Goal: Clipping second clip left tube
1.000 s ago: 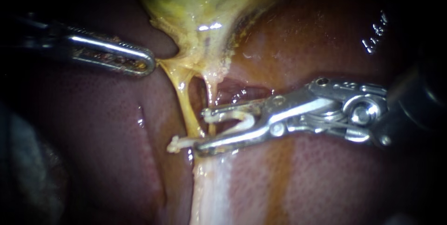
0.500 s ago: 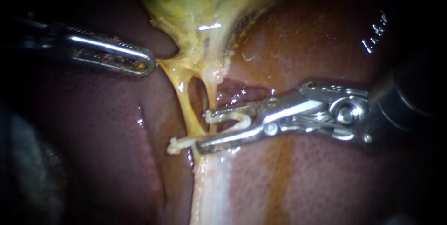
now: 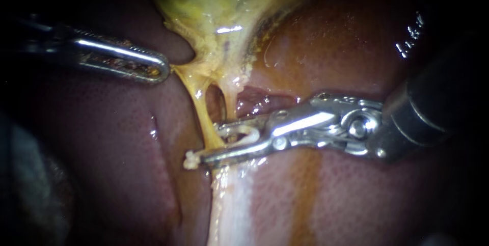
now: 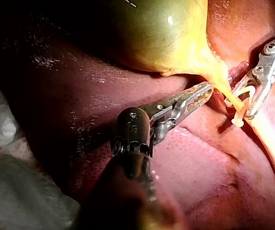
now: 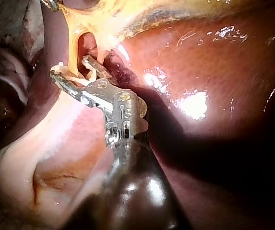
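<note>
Right instrument (image 3: 209,143): enters from the right, its dark shaft nearest the camera, and its jaws reach the left tube (image 3: 202,111).
Right jaws: partly apart, grasping the held clip (image 3: 253,133), with one leg of it against each jaw.
Held clip: white and U-shaped, with its bend deep in the jaws and its open end toward the left tube.
Left tube: a thin yellow strand running down from the gallbladder (image 3: 214,1). It crosses the mouth of the right jaws, between their tips. Whether it lies fully inside the held clip cannot be told.
Placed clip (image 3: 190,161): its white end shows at the tube's lower part, just past the lower jaw's tip.
Right tube (image 3: 230,104): just beside the left tube with a narrow gap between them, and it passes behind the upper jaw.
Left instrument (image 3: 158,69): enters from the left, its jaws clenched on yellow tissue (image 3: 179,69) at the gallbladder's lower edge. The tissue is drawn to a point.
Gallbladder: yellow-green, above both tubes.
Liver (image 3: 346,37): red-brown and glistening, beneath and behind everything.
</note>
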You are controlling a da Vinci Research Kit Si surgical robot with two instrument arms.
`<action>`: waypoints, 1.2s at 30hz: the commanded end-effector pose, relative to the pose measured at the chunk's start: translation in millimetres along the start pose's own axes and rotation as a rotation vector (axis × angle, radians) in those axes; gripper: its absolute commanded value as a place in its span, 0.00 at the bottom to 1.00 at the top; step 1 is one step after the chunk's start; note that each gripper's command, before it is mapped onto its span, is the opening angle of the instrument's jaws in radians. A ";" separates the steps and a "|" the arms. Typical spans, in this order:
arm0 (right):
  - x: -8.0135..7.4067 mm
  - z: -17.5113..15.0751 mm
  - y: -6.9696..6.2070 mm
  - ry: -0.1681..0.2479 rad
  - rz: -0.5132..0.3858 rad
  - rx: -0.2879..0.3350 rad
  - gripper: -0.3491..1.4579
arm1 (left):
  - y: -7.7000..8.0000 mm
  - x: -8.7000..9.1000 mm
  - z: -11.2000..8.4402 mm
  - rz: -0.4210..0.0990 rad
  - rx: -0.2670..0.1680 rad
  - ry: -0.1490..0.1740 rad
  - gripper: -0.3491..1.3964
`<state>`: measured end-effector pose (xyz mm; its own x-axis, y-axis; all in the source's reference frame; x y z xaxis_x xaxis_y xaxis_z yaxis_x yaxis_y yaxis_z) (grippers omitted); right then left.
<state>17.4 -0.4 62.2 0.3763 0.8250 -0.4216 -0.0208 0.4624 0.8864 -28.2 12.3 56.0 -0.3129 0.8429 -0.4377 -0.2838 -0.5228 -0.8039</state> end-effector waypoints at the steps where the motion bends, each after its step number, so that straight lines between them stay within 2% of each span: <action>1: 0.1 0.2 -0.1 0.003 0.000 0.002 0.45 | 0.0 0.0 0.0 0.000 0.001 0.000 0.00; 10: 0.6 2.2 -0.9 0.018 0.000 0.010 0.47 | 0.0 0.0 0.3 0.000 0.002 0.001 0.00; 18: 0.9 2.6 -1.9 0.043 0.002 0.036 0.47 | -0.1 0.0 0.3 0.000 0.002 0.001 0.00; 29: 2.2 2.7 -5.9 0.059 0.005 0.132 0.47 | -0.1 -0.1 0.2 0.001 0.002 0.001 0.00; 32: 2.5 2.8 -6.5 0.056 0.004 0.146 0.46 | -0.1 -0.1 0.2 0.001 0.002 0.001 0.00; 36: 2.6 2.7 -6.7 0.047 0.002 0.157 0.44 | -0.1 -0.1 0.2 0.001 0.002 0.001 0.00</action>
<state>21.1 -2.2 55.7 0.3313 0.8421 -0.4256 0.1264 0.4074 0.9045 -28.4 12.2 56.2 -0.3126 0.8426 -0.4386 -0.2854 -0.5237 -0.8027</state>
